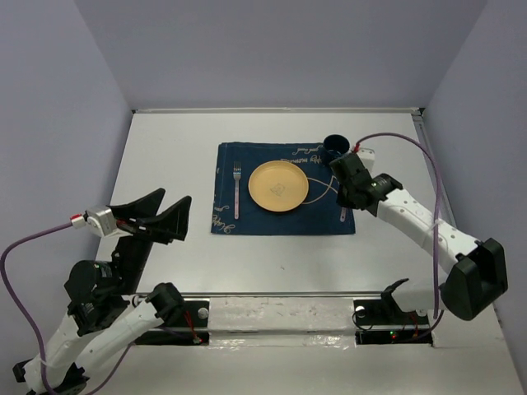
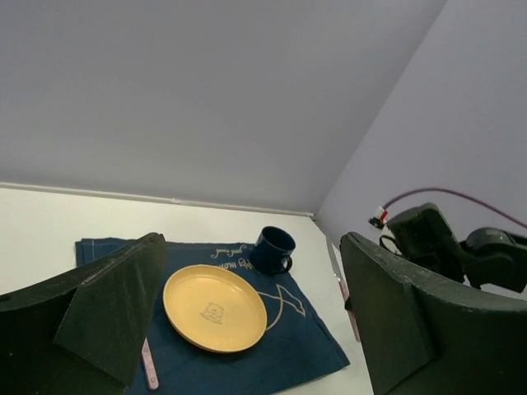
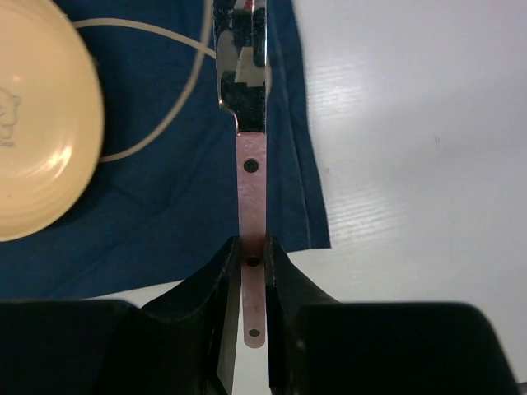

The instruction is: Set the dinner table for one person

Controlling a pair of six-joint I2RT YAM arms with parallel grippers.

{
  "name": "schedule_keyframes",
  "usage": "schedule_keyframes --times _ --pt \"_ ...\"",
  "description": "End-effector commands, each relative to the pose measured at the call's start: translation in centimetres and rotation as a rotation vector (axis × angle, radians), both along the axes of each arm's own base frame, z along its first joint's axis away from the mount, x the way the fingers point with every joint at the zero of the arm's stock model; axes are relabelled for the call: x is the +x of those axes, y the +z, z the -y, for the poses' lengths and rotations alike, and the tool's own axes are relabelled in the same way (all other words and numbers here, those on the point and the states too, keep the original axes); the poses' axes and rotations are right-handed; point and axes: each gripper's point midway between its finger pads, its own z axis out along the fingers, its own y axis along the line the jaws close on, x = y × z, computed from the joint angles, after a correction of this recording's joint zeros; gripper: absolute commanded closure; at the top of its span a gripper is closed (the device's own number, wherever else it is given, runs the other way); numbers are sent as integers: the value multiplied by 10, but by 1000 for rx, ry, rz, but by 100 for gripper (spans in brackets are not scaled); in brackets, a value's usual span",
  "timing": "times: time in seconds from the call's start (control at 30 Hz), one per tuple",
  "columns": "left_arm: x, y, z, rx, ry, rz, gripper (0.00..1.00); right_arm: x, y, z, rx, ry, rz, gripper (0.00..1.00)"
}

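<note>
On the white dinner table [image 1: 165, 263] lies a dark blue mat [image 1: 247, 220]. A yellow plate [image 1: 278, 186] sits in the mat's middle, with a pink-handled fork [image 1: 236, 191] to its left and a dark blue mug [image 1: 335, 146] at the far right corner. My right gripper [image 3: 251, 247] is shut on the pink handle of a knife [image 3: 251, 164]. The knife is held above the mat's right edge, blade pointing away. My left gripper [image 1: 152, 216] hangs open and empty well left of the mat, facing the plate [image 2: 214, 309].
Grey walls close in the table on the left, back and right. A raised rail [image 1: 424, 140] runs along the right edge near the right arm. A taped strip with the arm bases [image 1: 280, 317] crosses the near edge.
</note>
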Motion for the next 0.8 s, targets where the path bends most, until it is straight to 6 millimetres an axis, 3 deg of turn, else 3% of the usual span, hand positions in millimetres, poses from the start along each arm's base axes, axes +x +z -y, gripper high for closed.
schedule_keyframes --times 0.0,0.1,0.2,0.4,0.53,0.77 --pt "10 0 9 35 16 1 1 23 31 -33 -58 226 35 100" --pt "14 -3 11 51 26 -12 1 36 28 -71 -6 386 21 100" --pt "20 -8 15 71 37 -27 1 49 11 -90 2 454 -11 100" --pt "29 -16 21 109 51 -57 1 74 -23 -107 -13 471 -41 100" --pt "31 -18 22 116 57 -62 1 87 -48 -95 -27 418 -84 100" --pt "33 -19 25 128 53 -67 1 98 -70 -84 16 342 -101 100"
